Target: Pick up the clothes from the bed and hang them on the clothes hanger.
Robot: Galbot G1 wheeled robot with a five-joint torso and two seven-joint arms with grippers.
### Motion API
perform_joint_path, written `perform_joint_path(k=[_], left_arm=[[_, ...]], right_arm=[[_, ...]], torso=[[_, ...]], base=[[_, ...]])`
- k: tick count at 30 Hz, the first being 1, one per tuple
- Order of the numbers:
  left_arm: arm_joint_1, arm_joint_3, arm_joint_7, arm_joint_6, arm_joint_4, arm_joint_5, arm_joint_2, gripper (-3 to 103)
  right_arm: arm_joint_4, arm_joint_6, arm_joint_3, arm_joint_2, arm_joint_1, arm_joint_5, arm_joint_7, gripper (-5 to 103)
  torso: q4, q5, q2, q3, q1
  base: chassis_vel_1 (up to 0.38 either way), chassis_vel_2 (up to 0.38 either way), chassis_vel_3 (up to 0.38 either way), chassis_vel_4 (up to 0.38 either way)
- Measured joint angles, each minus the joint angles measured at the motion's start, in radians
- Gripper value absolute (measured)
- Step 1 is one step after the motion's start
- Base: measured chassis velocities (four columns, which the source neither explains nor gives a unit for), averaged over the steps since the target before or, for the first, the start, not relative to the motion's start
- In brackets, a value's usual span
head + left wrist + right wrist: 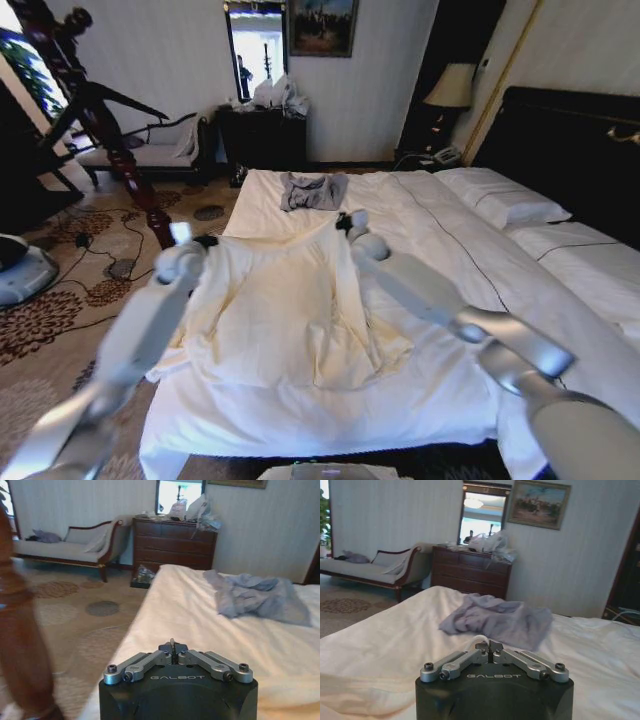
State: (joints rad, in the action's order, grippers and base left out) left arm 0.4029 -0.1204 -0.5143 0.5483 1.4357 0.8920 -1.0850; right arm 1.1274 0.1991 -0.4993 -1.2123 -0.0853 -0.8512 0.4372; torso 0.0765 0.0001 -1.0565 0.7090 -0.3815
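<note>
The clothes, a wrinkled cream garment, lie spread over the foot of the bed. Their upper edge runs almost straight between my two grippers. My left gripper is at the garment's left shoulder by the bed's edge; in the left wrist view its fingertips are pressed together. My right gripper is at the other shoulder. In the right wrist view it is shut with a fold of cream cloth at the tips. The clothes hanger is the dark wooden stand left of the bed.
A grey-blue garment lies crumpled farther up the bed. White pillows rest against the black headboard. The dark wooden stand rises off the bed's left side. A dresser and chaise line the far wall.
</note>
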Motion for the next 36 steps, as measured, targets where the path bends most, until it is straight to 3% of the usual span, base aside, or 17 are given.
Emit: perform_joint_path(k=[2, 5, 6, 9, 12, 13, 15, 17, 19, 21, 22, 24, 26, 27, 31, 33, 36], left_arm=[[-0.024, 0.016, 0.001, -0.011, -0.033, 0.000, -0.023, 0], [-0.095, 0.055, -0.009, -0.043, -0.187, -0.016, -0.132, 0], [-0.095, 0.055, -0.009, -0.043, -0.187, -0.016, -0.132, 0], [-0.132, 0.057, -0.014, -0.075, -0.320, -0.057, -0.246, 0], [-0.139, 0.055, -0.012, -0.075, -0.365, -0.069, -0.287, 0], [-0.142, 0.054, -0.010, -0.064, -0.398, -0.074, -0.319, 0], [-0.142, 0.052, -0.013, -0.041, -0.433, -0.083, -0.356, 6], [-0.142, 0.051, -0.015, -0.034, -0.435, -0.085, -0.361, 6], [-0.128, 0.045, -0.063, 0.049, -0.420, -0.081, -0.371, 16], [-0.113, 0.043, -0.105, 0.111, -0.386, -0.061, -0.362, 22], [-0.113, 0.043, -0.105, 0.111, -0.386, -0.061, -0.362, 22], [-0.084, 0.035, -0.126, 0.168, -0.324, -0.030, -0.316, 32], [-0.061, 0.031, -0.122, 0.182, -0.281, -0.009, -0.274, 43], [-0.061, 0.031, -0.122, 0.182, -0.281, -0.009, -0.274, 43], [0.060, 0.005, -0.062, 0.177, -0.077, 0.051, -0.092, 59], [0.084, -0.005, -0.042, 0.165, -0.036, 0.052, -0.063, 65], [0.188, -0.093, 0.015, 0.093, 0.159, 0.063, 0.050, 76]], right_arm=[[-0.018, -0.005, -0.004, -0.016, -0.004, 0.012, -0.003, 0], [-0.083, -0.017, -0.021, -0.061, -0.024, 0.048, -0.004, 0], [-0.083, -0.017, -0.021, -0.061, -0.024, 0.048, -0.004, 0], [-0.135, -0.050, -0.017, -0.095, -0.047, 0.088, -0.005, 0], [-0.148, -0.062, -0.004, -0.105, -0.056, 0.091, -0.005, 0], [-0.161, -0.070, 0.008, -0.114, -0.064, 0.085, -0.005, -2], [-0.177, -0.094, 0.030, -0.128, -0.071, 0.053, -0.015, 8], [-0.177, -0.097, 0.034, -0.129, -0.072, 0.044, -0.018, 8], [-0.144, -0.083, 0.043, -0.124, -0.079, -0.042, -0.013, 19], [-0.072, -0.017, 0.044, -0.103, -0.087, -0.139, 0.031, 25], [-0.072, -0.017, 0.044, -0.103, -0.087, -0.139, 0.031, 25], [0.103, 0.214, 0.079, -0.061, -0.104, -0.409, 0.224, 36], [0.184, 0.320, 0.101, -0.034, -0.111, -0.526, 0.334, 46], [0.184, 0.320, 0.101, -0.034, -0.111, -0.526, 0.334, 46], [0.326, 0.376, 0.123, 0.106, -0.136, -0.589, 0.419, 62], [0.355, 0.375, 0.133, 0.139, -0.145, -0.590, 0.422, 68], [0.517, 0.285, 0.227, 0.264, -0.226, -0.514, 0.355, 84]], torso=[[0.0005, 0.0000, 0.000, 0.000, 0.000], [0.0018, 0.0001, 0.000, 0.000, 0.000], [0.0018, 0.0001, 0.000, 0.000, 0.000], [0.0017, 0.0002, 0.000, 0.000, 0.000], [0.0014, 0.0001, 0.000, 0.000, 0.000], [0.0013, 0.0002, 0.000, 0.000, 0.000], [0.0012, -0.0001, 0.000, 0.000, 0.000], [0.0013, -0.0001, 0.000, 0.000, 0.000], [0.0014, 0.0000, 0.000, 0.000, 0.000], [0.0013, -0.0002, 0.000, 0.000, 0.000], [0.0013, -0.0002, 0.000, 0.000, 0.000], [0.0011, -0.0003, 0.000, 0.000, 0.000], [0.0012, -0.0003, 0.000, 0.000, 0.000], [0.0012, -0.0003, 0.000, 0.000, 0.000], [0.0004, -0.0003, 0.000, 0.000, 0.000], [0.0006, -0.0007, 0.000, 0.000, 0.000], [0.0019, -0.0010, 0.000, 0.000, 0.000]], base=[[0.000, 0.000, 0.000, 0.000], [0.000, 0.000, 0.000, 0.000], [0.000, 0.000, 0.000, 0.000], [0.000, 0.000, 0.000, 0.000], [0.000, 0.000, 0.000, 0.000], [0.000, 0.000, 0.000, 0.000], [0.000, 0.000, 0.000, 0.000], [0.000, 0.000, 0.000, 0.000], [0.000, 0.000, 0.000, 0.000], [0.000, 0.000, 0.000, 0.000], [0.000, 0.000, 0.000, 0.000], [0.000, 0.000, 0.000, 0.000], [0.000, 0.000, 0.000, 0.000], [0.000, 0.000, 0.000, 0.000], [0.000, 0.000, 0.000, 0.000], [0.000, 0.000, 0.000, 0.000], [0.000, 0.000, 0.000, 0.000]])
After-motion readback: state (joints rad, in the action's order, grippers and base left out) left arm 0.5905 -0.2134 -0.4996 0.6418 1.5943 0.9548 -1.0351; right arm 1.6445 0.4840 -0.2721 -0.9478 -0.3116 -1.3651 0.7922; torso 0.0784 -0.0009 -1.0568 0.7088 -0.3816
